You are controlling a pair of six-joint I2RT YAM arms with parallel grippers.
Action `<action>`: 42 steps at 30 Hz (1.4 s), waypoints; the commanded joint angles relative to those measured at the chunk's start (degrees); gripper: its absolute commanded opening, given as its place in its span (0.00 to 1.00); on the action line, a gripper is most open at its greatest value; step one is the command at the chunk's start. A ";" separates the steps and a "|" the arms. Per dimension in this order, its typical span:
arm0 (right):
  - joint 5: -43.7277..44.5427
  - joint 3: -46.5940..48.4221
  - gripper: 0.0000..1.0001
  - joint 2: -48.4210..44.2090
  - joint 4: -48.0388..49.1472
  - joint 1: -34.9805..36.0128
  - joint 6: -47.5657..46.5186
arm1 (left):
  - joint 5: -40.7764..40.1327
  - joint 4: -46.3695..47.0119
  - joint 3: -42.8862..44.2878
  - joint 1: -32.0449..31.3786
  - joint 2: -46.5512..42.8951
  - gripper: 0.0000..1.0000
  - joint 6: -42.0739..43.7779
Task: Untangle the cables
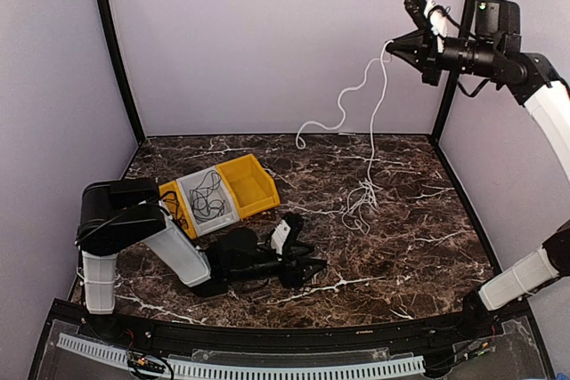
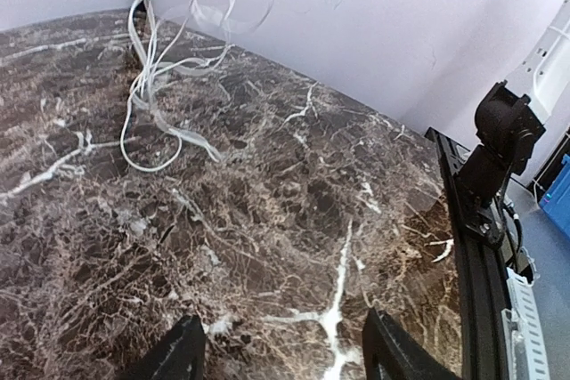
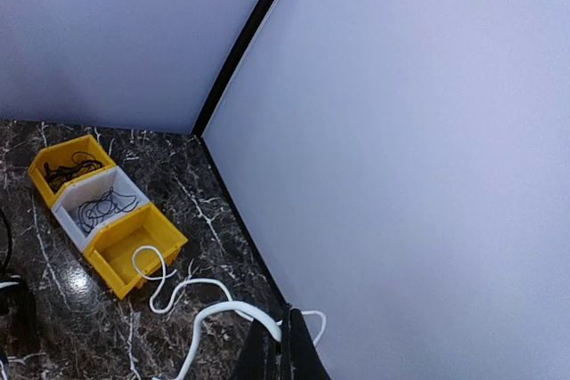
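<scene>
A white cable (image 1: 372,113) hangs from my right gripper (image 1: 392,44), which is raised high at the back right. The cable's lower end lies in a loose tangle on the marble table (image 1: 361,198). The right wrist view shows the right gripper (image 3: 285,344) shut on that white cable (image 3: 218,311). My left gripper (image 1: 313,269) lies low over the table near the front middle, pointing right. In the left wrist view it (image 2: 283,331) stands open with only bare marble between its fingers (image 2: 183,349). The white tangle (image 2: 165,86) lies well ahead of it.
Three bins stand in a row at the back left: a yellow bin (image 1: 249,184), a grey bin (image 1: 207,202) with black cables (image 3: 98,209) in it, and another yellow bin (image 3: 67,169) holding a black cord. Walls enclose the table (image 1: 419,246) on three sides.
</scene>
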 commanded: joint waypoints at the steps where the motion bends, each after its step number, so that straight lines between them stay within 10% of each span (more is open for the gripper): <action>1: -3.94 -11.20 0.00 -2.22 3.15 1.02 2.06 | -9.30 3.78 -4.78 -2.71 -10.99 0.66 4.74; 9: -3.37 -26.57 0.00 -5.54 6.07 4.49 3.11 | -11.22 0.92 0.77 -3.84 -12.90 0.68 10.46; 26: -2.04 -28.95 0.00 -5.92 2.14 10.17 -0.36 | -29.32 -28.14 26.63 -3.52 -7.14 0.81 6.14; 38: -1.68 -29.71 0.00 -5.72 2.31 10.71 -0.92 | -21.18 -26.39 27.54 0.01 -5.55 0.36 6.46; 42: -0.73 -30.06 0.00 -5.74 2.54 10.71 -1.10 | -17.87 -26.63 26.76 0.19 -7.06 0.07 6.54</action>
